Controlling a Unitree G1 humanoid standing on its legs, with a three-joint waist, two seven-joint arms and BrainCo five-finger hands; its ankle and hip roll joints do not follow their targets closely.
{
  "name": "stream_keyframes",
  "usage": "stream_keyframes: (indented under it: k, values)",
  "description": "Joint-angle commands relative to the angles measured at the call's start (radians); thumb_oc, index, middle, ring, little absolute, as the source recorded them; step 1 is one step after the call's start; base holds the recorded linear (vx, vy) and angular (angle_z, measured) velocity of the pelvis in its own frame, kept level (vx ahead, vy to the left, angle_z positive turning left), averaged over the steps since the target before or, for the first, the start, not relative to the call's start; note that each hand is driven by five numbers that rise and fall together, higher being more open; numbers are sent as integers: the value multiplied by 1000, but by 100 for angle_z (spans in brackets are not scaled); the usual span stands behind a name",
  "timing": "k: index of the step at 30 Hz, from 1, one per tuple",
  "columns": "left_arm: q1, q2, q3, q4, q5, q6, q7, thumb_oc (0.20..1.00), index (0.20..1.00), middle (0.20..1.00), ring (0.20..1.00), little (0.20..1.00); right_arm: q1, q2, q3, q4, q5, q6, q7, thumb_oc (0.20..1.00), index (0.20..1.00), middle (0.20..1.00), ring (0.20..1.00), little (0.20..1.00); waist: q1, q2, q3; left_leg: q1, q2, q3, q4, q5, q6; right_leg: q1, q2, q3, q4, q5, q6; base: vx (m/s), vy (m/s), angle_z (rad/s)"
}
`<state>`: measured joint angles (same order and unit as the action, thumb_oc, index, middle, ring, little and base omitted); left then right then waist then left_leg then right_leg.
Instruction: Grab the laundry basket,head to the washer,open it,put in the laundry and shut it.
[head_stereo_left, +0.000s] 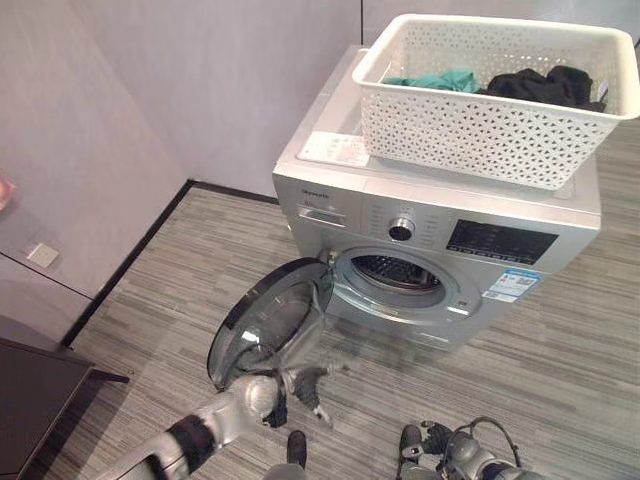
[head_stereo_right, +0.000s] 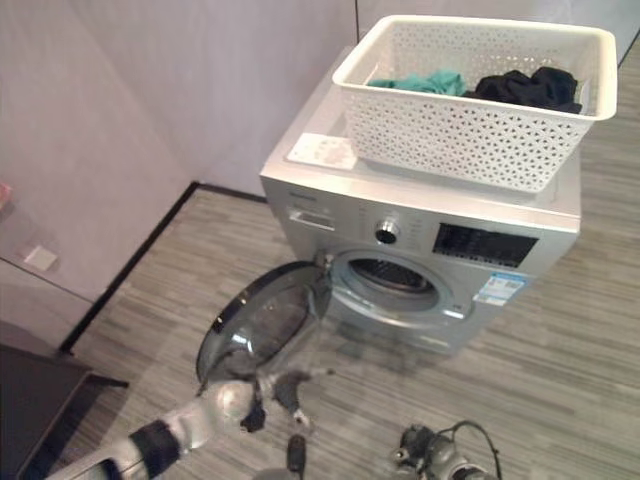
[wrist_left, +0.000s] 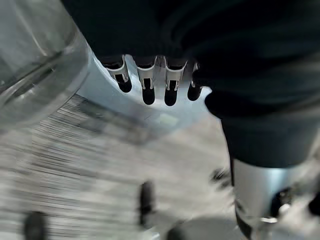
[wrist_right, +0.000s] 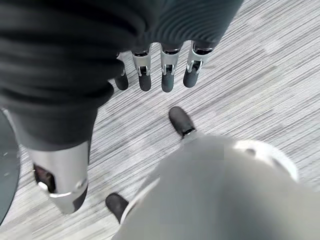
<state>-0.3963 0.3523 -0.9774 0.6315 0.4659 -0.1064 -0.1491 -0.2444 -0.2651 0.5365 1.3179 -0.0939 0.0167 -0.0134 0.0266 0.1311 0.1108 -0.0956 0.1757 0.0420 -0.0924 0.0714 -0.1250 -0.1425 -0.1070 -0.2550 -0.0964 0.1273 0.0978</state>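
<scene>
The washer (head_stereo_left: 430, 250) door (head_stereo_left: 265, 320) is swung wide, the left hand (head_stereo_left: 300, 385) kept just below it, fingers loose. The laundry basket (head_stereo_left: 490, 95) is parked atop the washer, freeing hands; the right hand (wrist_right: 160, 70) hangs relaxed.

- The floor (head_stereo_left: 560, 360), grey wood-grain planks, fills the lower half of the head views and meets pale walls at a dark skirting line on the left.
- A silver washer (head_stereo_left: 430, 240) stands on it, right of centre, its round door (head_stereo_left: 265, 320) swung open toward the lower left.
- The washer's flat top carries a white perforated laundry basket (head_stereo_left: 480, 125) in the upper right, and a white sheet (head_stereo_left: 335, 150) just left of the basket.
- A dark low piece of furniture (head_stereo_left: 30, 400) stands at the lower left edge.
</scene>
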Motion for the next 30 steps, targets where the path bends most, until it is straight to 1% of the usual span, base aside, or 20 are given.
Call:
stream_keyframes:
  k: [1, 4, 6, 7, 9, 10, 12, 13, 14, 15, 18, 19, 22, 25, 28, 29, 30]
  values:
    - [-157, -56, 21, 127, 135, 15, 118, 1000, 1000, 1000, 1000, 1000, -94, 24, 19, 21, 2, -4, -30, 1000, 1000, 1000, 1000, 1000, -13, -61, 92, 41, -17, 17, 6, -53, 6, 70, -50, 74, 9, -108, 48, -43, 15, 0]
    - [-210, -145, 34, 339, 174, 50, 209, 1000, 1000, 1000, 1000, 1000, -107, 33, 46, 1, 23, -12, -43, 1000, 1000, 1000, 1000, 1000, -30, -73, 102, 27, -14, 25, 5, -49, 5, 48, -48, 82, 9, -100, 48, -39, 11, -5]
    - [-246, -175, 51, 454, 180, 70, 252, 1000, 1000, 1000, 1000, 1000, -118, 41, 69, -11, 29, -18, -48, 1000, 1000, 1000, 1000, 1000, -39, -83, 109, 19, -10, 32, 5, -46, 3, 33, -48, 87, 9, -94, 48, -44, 9, -10]
    - [-272, -170, 66, 485, 180, 79, 273, 1000, 1000, 1000, 1000, 1000, -123, 45, 85, -19, 29, -21, -46, 1000, 1000, 1000, 1000, 1000, -43, -90, 113, 13, -7, 34, 5, -44, 1, 25, -47, 90, 9, -90, 48, -65, 1, -24]
    - [-348, -115, 144, 530, 158, 102, 404, 1000, 1000, 1000, 1000, 1000, -141, 56, 124, -45, 28, -44, -67, 1000, 1000, 1000, 1000, 1000, -48, -107, 128, -9, -1, 39, 5, -35, -4, -7, -43, 98, 9, -77, 50, -98, -21, -18]
    - [-376, -88, 167, 550, 165, 120, 452, 1000, 1000, 1000, 1000, 1000, -148, 60, 138, -57, 29, -57, -81, 1000, 1000, 1000, 1000, 1000, -50, -118, 135, -27, 1, 40, 5, -28, -6, -24, -40, 101, 9, -71, 52, -74, -28, -7]
    - [-386, -79, 182, 561, 161, 125, 464, 1000, 1000, 1000, 1000, 1000, -148, 61, 141, -58, 30, -59, -86, 1000, 1000, 1000, 1000, 1000, -52, -122, 135, -35, 1, 40, 5, -26, -7, -32, -39, 102, 9, -69, 52, -40, -20, -9]
    - [-394, -65, 207, 581, 151, 138, 477, 1000, 1000, 1000, 1000, 1000, -145, 58, 139, -57, 28, -58, -87, 1000, 1000, 1000, 1000, 1000, -52, -129, 137, -45, 4, 40, 5, -22, -8, -39, -39, 99, 9, -67, 53, 0, 0, 0]
    - [-395, -63, 220, 603, 140, 145, 470, 1000, 1000, 1000, 1000, 1000, -140, 56, 135, -45, 25, -53, -85, 1000, 1000, 1000, 1000, 1000, -52, -131, 139, -48, 6, 39, 5, -21, -8, -40, -41, 98, 9, -68, 53, 0, 0, 0]
    - [-396, -63, 220, 604, 140, 145, 470, 1000, 1000, 1000, 1000, 1000, -140, 56, 135, -44, 25, -53, -85, 1000, 1000, 1000, 1000, 1000, -52, -131, 139, -48, 6, 39, 5, -21, -8, -40, -41, 98, 9, -68, 53, 0, 0, 3]
    - [-391, -56, 266, 626, 92, 149, 477, 1000, 1000, 1000, 1000, 1000, -130, 51, 123, -33, 24, -45, -83, 1000, 1000, 1000, 1000, 1000, -54, -135, 139, -46, 6, 40, 5, -22, -8, -39, -41, 98, 9, -69, 51, 0, 0, 0]
    - [-385, -36, 287, 640, 78, 150, 485, 1000, 1000, 1000, 1000, 1000, -121, 45, 107, -26, 26, -44, -84, 1000, 1000, 1000, 1000, 1000, -56, -136, 134, -42, 5, 43, 5, -24, -8, -37, -42, 98, 9, -68, 52, 9, 35, -1]
    - [-379, -16, 300, 655, 72, 152, 481, 1000, 1000, 1000, 1000, 1000, -115, 38, 96, -21, 23, -44, -85, 1000, 1000, 1000, 1000, 1000, -58, -137, 129, -35, 4, 46, 5, -28, -7, -33, -42, 101, 9, -69, 53, 7, 20, -2]
    - [-354, -10, 355, 679, 15, 150, 475, 1000, 1000, 1000, 1000, 1000, -96, 30, 73, -21, 26, -42, -86, 1000, 1000, 1000, 1000, 1000, -63, -140, 118, -19, 1, 57, 5, -36, -5, -24, -44, 107, 9, -69, 54, 25, 43, -3]
    - [-274, -22, 400, 703, -32, 142, 445, 1000, 1000, 1000, 1000, 1000, -69, 10, 29, -29, 33, -36, -78, 1000, 1000, 1000, 1000, 1000, -67, -141, 100, 2, -5, 64, 5, -47, -1, -10, -49, 110, 9, -69, 56, 33, 54, -11]
    - [-252, -26, 403, 709, -36, 138, 428, 1000, 1000, 1000, 1000, 1000, -60, 5, 21, -31, 32, -33, -73, 1000, 1000, 1000, 1000, 1000, -68, -141, 94, 11, -7, 69, 5, -51, 0, -3, -51, 112, 9, -70, 57, 75, 94, -8]
    - [-190, -15, 417, 722, -39, 127, 392, 1000, 1000, 1000, 1000, 1000, -41, -7, -1, -29, 27, -28, -63, 1000, 1000, 1000, 1000, 1000, -71, -141, 78, 29, -11, 76, 5, -61, 4, 10, -53, 117, 9, -70, 59, 59, 77, -13]
